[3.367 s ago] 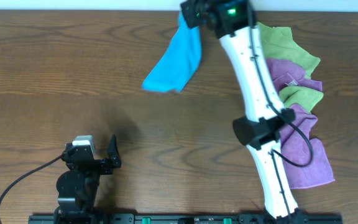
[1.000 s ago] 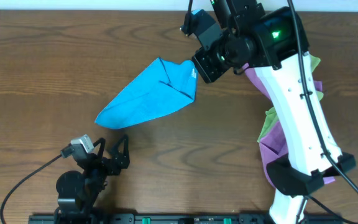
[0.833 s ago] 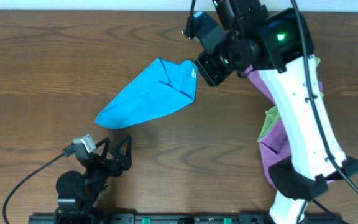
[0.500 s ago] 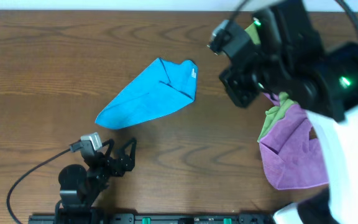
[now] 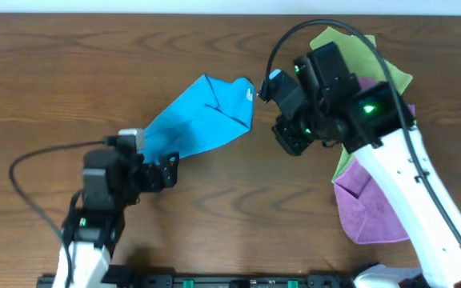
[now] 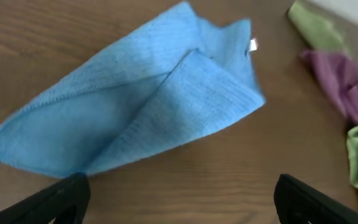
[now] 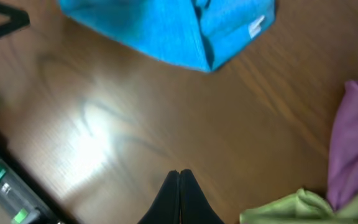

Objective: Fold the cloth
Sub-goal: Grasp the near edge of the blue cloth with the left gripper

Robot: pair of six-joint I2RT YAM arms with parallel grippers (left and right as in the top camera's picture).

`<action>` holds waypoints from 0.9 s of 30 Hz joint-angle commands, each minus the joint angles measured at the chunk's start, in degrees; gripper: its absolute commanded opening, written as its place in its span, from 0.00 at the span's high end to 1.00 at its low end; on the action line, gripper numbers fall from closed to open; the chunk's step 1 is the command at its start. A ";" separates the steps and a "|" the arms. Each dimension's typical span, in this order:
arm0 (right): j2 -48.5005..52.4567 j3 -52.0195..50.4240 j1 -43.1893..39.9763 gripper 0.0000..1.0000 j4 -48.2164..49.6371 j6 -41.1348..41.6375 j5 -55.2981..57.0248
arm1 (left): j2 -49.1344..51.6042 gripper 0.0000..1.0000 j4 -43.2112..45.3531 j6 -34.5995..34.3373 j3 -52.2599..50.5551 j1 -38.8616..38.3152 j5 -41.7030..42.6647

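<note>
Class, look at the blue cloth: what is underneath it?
The cloth lies on the brown table, one flap doubled over its own lower layer. Anything beneath is covered and cannot be seen.

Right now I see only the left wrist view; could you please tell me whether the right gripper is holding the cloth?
Observer: No, the right gripper is shut on nothing, fingertips together above bare table.
Operator: Thank you. Where is it, please?
Observer: Overhead, it is just right of the cloth, by its tagged corner and apart from it.
Operator: How far do the other cloths reach?
Observer: A purple cloth runs on toward the near edge, partly under the right arm.
</note>
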 commanded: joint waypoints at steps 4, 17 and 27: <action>-1.88 -8.31 -0.66 0.93 11.52 1.18 -1.18 | 17.25 0.04 -6.78 9.14 14.08 -10.16 -18.08; 2.56 -18.78 -7.26 0.42 33.79 1.16 -11.21 | 34.84 0.04 -4.28 9.31 19.47 -13.22 -25.66; 4.13 -18.82 -7.48 0.49 34.21 -0.61 -11.74 | 38.03 0.09 3.85 9.35 19.47 -13.18 -32.94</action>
